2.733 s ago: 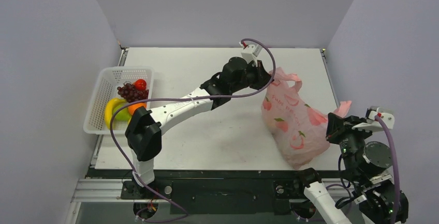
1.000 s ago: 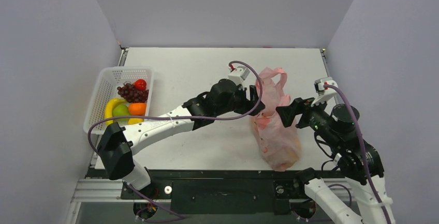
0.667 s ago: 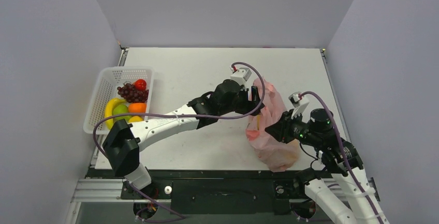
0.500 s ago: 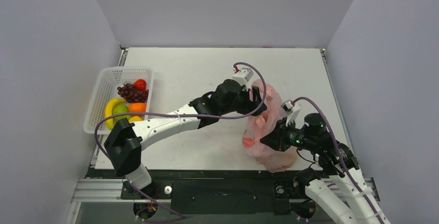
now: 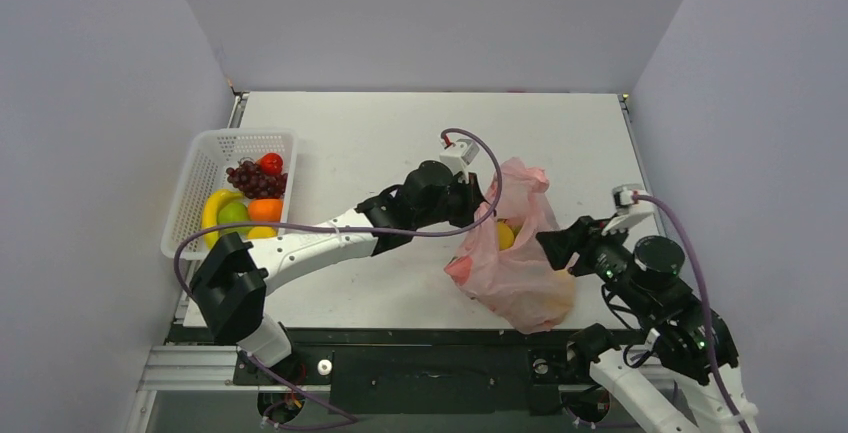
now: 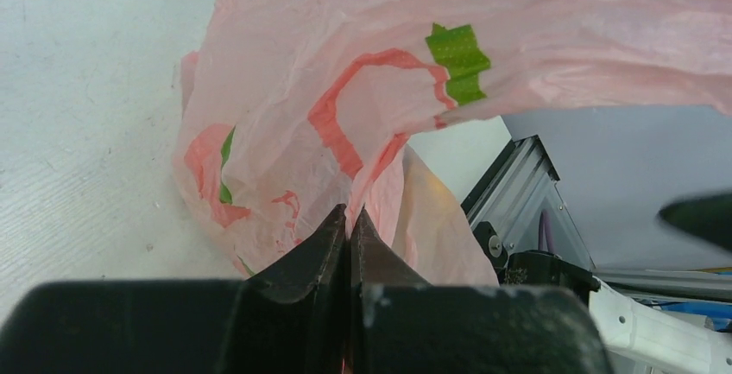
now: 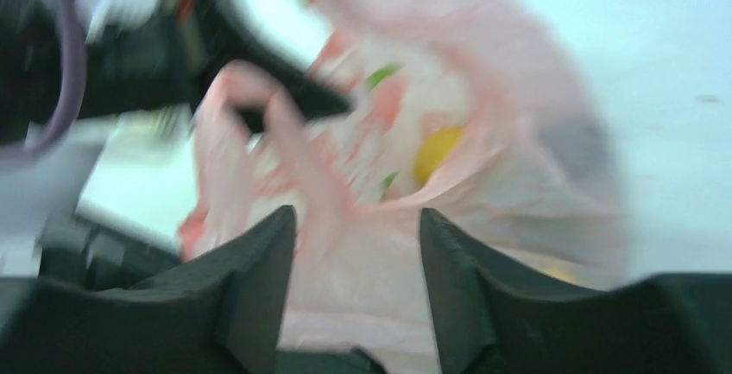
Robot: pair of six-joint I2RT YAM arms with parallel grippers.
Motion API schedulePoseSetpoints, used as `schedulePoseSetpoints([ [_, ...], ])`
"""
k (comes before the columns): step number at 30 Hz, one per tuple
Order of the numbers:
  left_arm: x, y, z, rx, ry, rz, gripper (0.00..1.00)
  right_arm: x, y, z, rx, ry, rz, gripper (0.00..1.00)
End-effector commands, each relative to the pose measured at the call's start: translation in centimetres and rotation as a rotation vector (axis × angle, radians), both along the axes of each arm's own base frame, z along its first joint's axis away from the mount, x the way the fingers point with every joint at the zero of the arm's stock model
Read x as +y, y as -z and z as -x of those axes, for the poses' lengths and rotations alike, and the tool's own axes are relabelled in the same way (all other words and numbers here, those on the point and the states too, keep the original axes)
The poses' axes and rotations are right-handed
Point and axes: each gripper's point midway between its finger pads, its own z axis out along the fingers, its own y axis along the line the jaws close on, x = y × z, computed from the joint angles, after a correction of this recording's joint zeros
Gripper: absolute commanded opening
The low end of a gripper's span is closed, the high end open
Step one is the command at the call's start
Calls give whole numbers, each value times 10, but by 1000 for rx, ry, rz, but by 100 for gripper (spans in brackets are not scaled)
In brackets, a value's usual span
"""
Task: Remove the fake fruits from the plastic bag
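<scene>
Pink film plastic bag on tabletop front-right, yellow fake fruit inside | left end effector clenched on bag film | right end effector parted, just beside bag, empty

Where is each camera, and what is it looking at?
Top: high behind the arms, looking down on the table; both arms show.
Left wrist: on the left arm, facing the pink bag; the left tool pinches it.
Right wrist: blurry, facing the bag and a yellow fruit; the open right tool shows.
All share the bag.
</scene>
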Motion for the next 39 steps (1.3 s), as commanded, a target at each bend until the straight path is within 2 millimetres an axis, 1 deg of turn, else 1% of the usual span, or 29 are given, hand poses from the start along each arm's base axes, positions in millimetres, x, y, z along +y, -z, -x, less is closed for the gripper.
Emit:
schedulePoseSetpoints([
  [1,7,-45,2,-68,-14,123,0,-84,-36,-27,-113,552,-36,55],
  [2,8,-45,2,-68,-14,125,0,-89,-37,-29,-113,584,-35,56],
  [4,10,-44,4,-66,-15,123,0,-89,-36,-37,-86,595,8,57],
  [7,12,-44,5,-64,-16,129,0,-83,-19,-52,19,596,123,62],
  [8,12,-43,5,-65,-16,133,0,-76,-15,-54,42,551,142,66],
  [9,11,-43,5,-63,-17,138,0,-70,-5,-61,79,516,187,69],
  [10,11,-42,6,-63,-15,139,0,-53,2,-61,118,426,184,74],
  [11,10,-40,6,-58,-14,140,0,-35,14,-64,176,323,202,76],
  [12,10,-41,6,-57,-12,142,0,-28,25,-67,226,286,224,77],
  [14,9,-41,7,-56,-9,145,0,-16,36,-65,274,220,219,80],
  [15,9,-41,7,-58,-11,145,0,-7,38,-65,277,178,200,81],
  [16,9,-40,7,-59,-11,145,0,-4,44,-65,294,163,203,83],
  [19,10,-42,7,-65,-16,150,0,1,56,-67,330,144,205,85],
  [20,10,-43,7,-67,-15,152,0,2,63,-67,349,141,210,85],
  [21,11,-43,7,-67,-13,153,0,6,64,-69,348,135,193,85],
  [22,11,-43,8,-66,-12,153,0,7,71,-69,364,133,193,85],
  [23,10,-43,8,-65,-10,157,0,10,71,-72,358,135,175,85],
  [28,10,-39,10,-56,-6,156,0,11,86,-86,333,193,144,86],
  [29,10,-38,10,-54,-5,155,0,11,90,-85,334,198,141,86],
  [30,9,-38,11,-53,-2,156,0,11,89,-88,325,211,125,86],
  [31,10,-38,11,-52,-2,156,0,10,94,-86,328,218,121,86],
  [32,10,-39,12,-52,-1,158,0,10,94,-88,319,233,105,85],
  [33,10,-39,12,-53,-1,159,0,9,99,-85,320,242,104,84],
  [35,10,-42,11,-56,-2,165,0,5,102,-85,314,265,102,83],
  [37,10,-43,12,-59,-2,168,0,-4,107,-86,319,313,130,80],
  [39,10,-45,12,-61,-1,171,0,-20,112,-88,322,394,177,77],
])
